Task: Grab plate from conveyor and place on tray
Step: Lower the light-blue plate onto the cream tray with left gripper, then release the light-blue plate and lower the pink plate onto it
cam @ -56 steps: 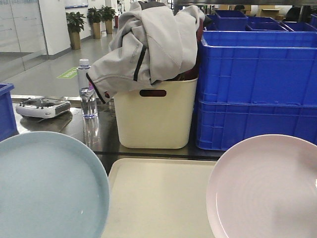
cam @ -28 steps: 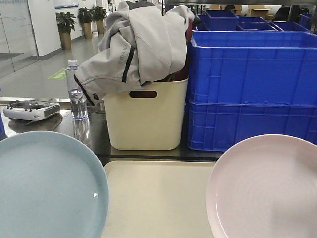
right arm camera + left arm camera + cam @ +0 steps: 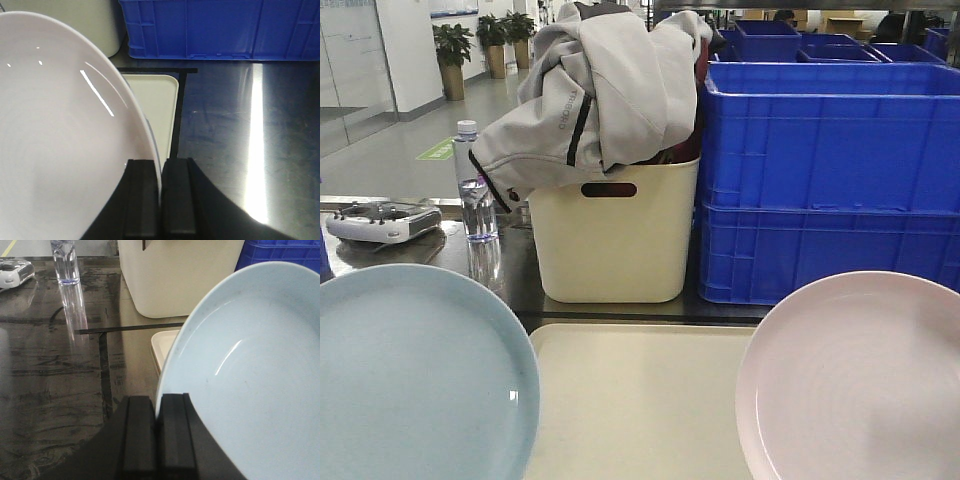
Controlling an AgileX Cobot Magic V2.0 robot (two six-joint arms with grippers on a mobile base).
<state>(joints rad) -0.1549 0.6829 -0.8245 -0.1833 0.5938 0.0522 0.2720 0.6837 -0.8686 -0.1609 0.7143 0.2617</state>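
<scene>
A pale blue plate [image 3: 415,375] fills the front view's lower left, and my left gripper [image 3: 156,412] is shut on its rim. That blue plate [image 3: 250,370] takes up the right side of the left wrist view. A pale pink plate [image 3: 855,380] hangs at the lower right, held by the rim in my shut right gripper [image 3: 161,172]; it is the pink plate [image 3: 65,130] seen large in the right wrist view. The cream tray [image 3: 635,400] lies flat between and below both plates. Its corner [image 3: 157,100] shows under the pink plate. The conveyor is out of view.
A tall cream bin [image 3: 610,235] draped with a grey jacket [image 3: 595,90] stands behind the tray. Stacked blue crates [image 3: 820,180] sit at the back right. A water bottle [image 3: 475,185] and a white device [image 3: 380,222] rest on the dark glossy table [image 3: 50,355] at the left.
The view shifted about a second ago, so the background slid left. Over the last half second nothing has visibly moved; both plates stay held over the tray.
</scene>
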